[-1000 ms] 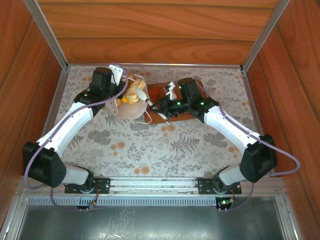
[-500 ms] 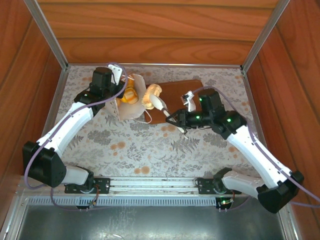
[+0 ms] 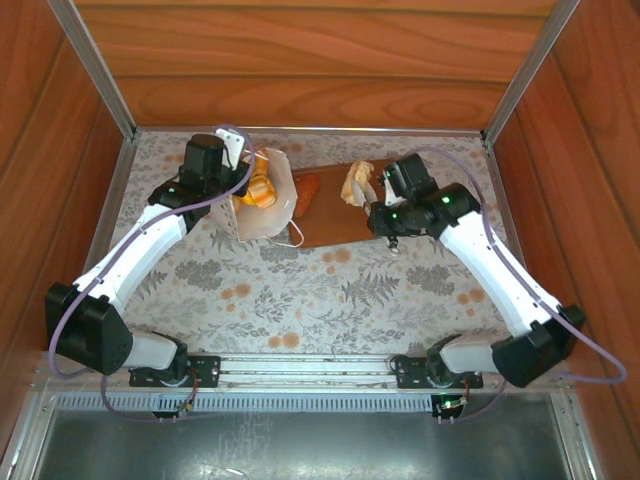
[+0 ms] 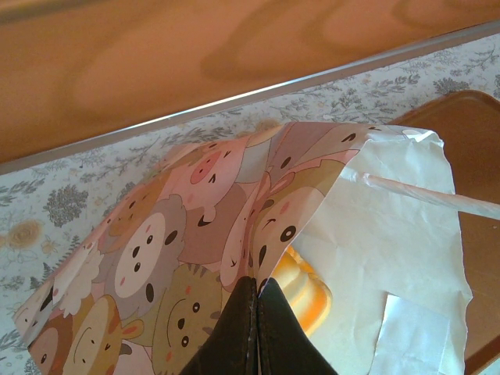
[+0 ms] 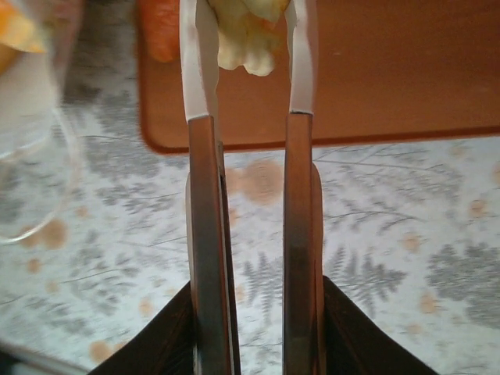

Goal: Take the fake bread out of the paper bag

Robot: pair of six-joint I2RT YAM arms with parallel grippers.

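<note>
Right claw (image 5: 248, 23) clamping pale bread (image 5: 241, 43), left claw (image 4: 256, 308) pinching the paper bag (image 4: 391, 258), we should lower gently onto the board (image 3: 345, 228).

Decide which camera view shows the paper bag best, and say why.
Left wrist: the paper bag is close up, showing animal print, white lining, a yellow bread inside, its edge pinched by the left pincer. Top external shows it small, from above; right wrist catches a blurred edge.
</note>
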